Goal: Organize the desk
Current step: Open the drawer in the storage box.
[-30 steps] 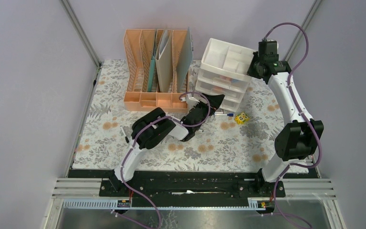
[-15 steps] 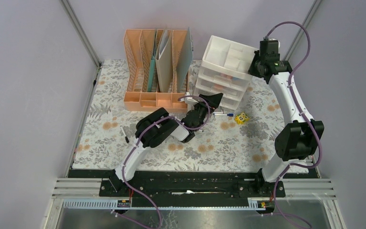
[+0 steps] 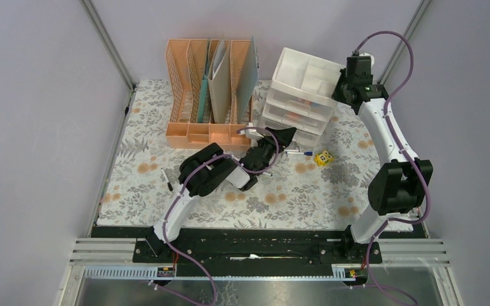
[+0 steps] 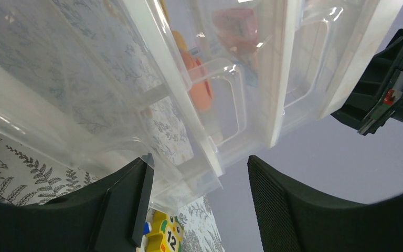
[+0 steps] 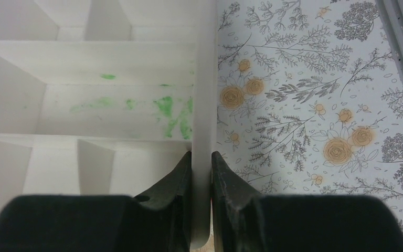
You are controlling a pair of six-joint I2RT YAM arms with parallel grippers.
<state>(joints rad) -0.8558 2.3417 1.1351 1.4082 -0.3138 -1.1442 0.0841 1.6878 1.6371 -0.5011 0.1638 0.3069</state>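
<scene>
Fern-and-flower cloth covers the worktop (image 3: 134, 191), which lies under both pairs of jaws and runs from the arm bases to the back wall. Nearest, well to the left of the left jaws, a black pen (image 3: 166, 180) lies on the cloth. The left jaws stand apart, low over the worktop, and between their fingers (image 4: 115, 210) shows the bottom corner of a clear drawer unit (image 3: 293, 118), just ahead; I cannot tell whether they touch it. Just right of those jaws lie a blue-tipped pen (image 3: 303, 153) and a yellow numbered block (image 3: 323, 157). Orange things show through the drawer fronts. Farther back, the right jaws are clamped on the right-hand rim of a white divided tray (image 3: 306, 73) on top of the unit. Green smears (image 5: 168, 107) mark the compartment to their left. A peach file rack (image 3: 185, 95) holding folders stands at the back, left of and beyond the left jaws.
</scene>
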